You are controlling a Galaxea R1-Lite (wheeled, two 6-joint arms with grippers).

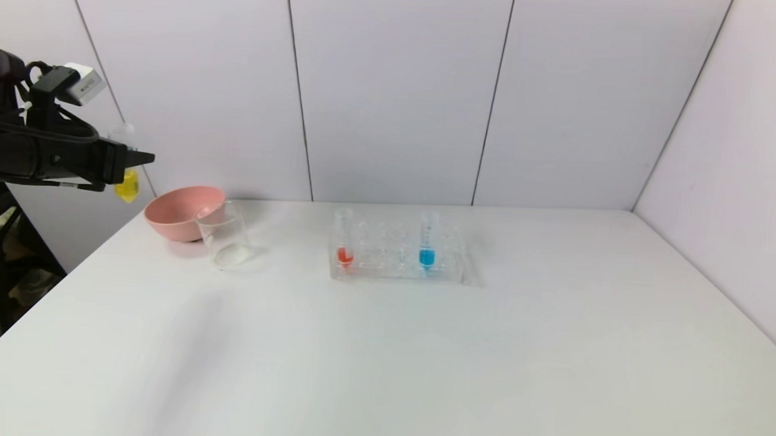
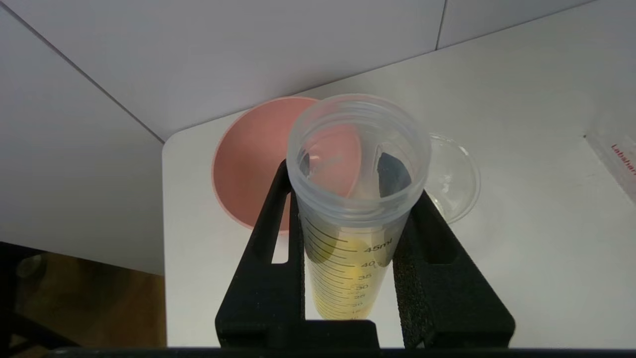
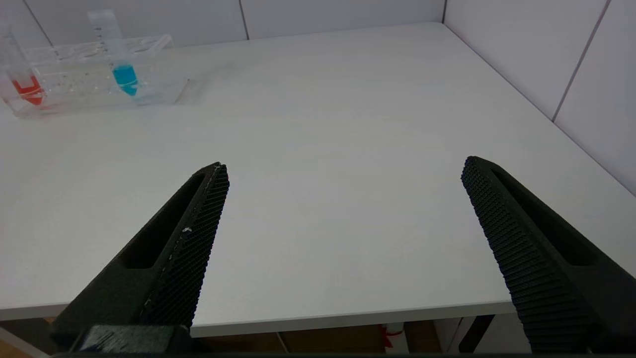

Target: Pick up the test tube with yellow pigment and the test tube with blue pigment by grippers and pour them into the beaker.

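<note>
At the far left of the head view, the left hand (image 1: pixel 128 160) is clamped on the test tube with yellow pigment (image 1: pixel 128 184), holding it upright and well above the counter (image 1: pixel 383 360), up and to the left of the pink bowl (image 1: pixel 180 212). In the left wrist view the black pads (image 2: pixel 420 258) press the tube's upper wall just under its open mouth, with yellow liquid low in the tube.

The tube looks light, stiff and smooth, so it may slip or twist when tipped; a hold near the top leaves the mouth free for pouring. The beaker (image 1: pixel 222 239) stands touching the bowl's right side, clear and probably easy to knock over.

The test tube with blue pigment (image 1: pixel 427 248) stands upright in the clear rack (image 1: pixel 399 260) at centre frame, well apart from a red tube (image 1: pixel 344 242) at the rack's left end.

The right hand (image 3: pixel 343 219) is spread open and empty over the counter's near edge. Bare counter lies between rack and beaker; the left counter edge runs close to the bowl.
</note>
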